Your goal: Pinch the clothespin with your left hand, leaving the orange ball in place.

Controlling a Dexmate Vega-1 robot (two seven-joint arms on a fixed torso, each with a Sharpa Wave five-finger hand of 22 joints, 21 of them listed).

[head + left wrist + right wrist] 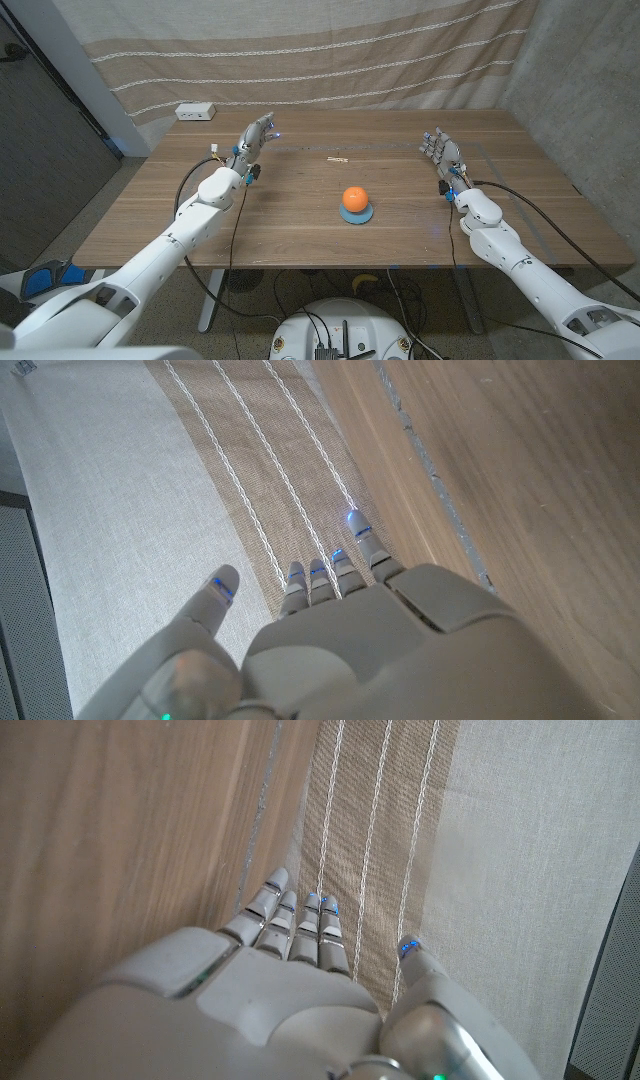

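- Clothespin (338,158) lies far-centre on the tabletop (300,220), pale and small; likely light, stiff, spring-loaded. Best pinched at the tail ends, though detail is too fine to make out.
- Orange ball (354,198) sits on a blue base (357,214), nearer than the pin, apart from it.
- Left hand (255,137) raised at far left, fingers (340,565) extended, holding nothing.
- Right hand (442,152) likewise empty, fingers straight.

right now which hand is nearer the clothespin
Left. The left hand is off to the robot's left of the clothespin; the right hand is farther off on the opposite side.
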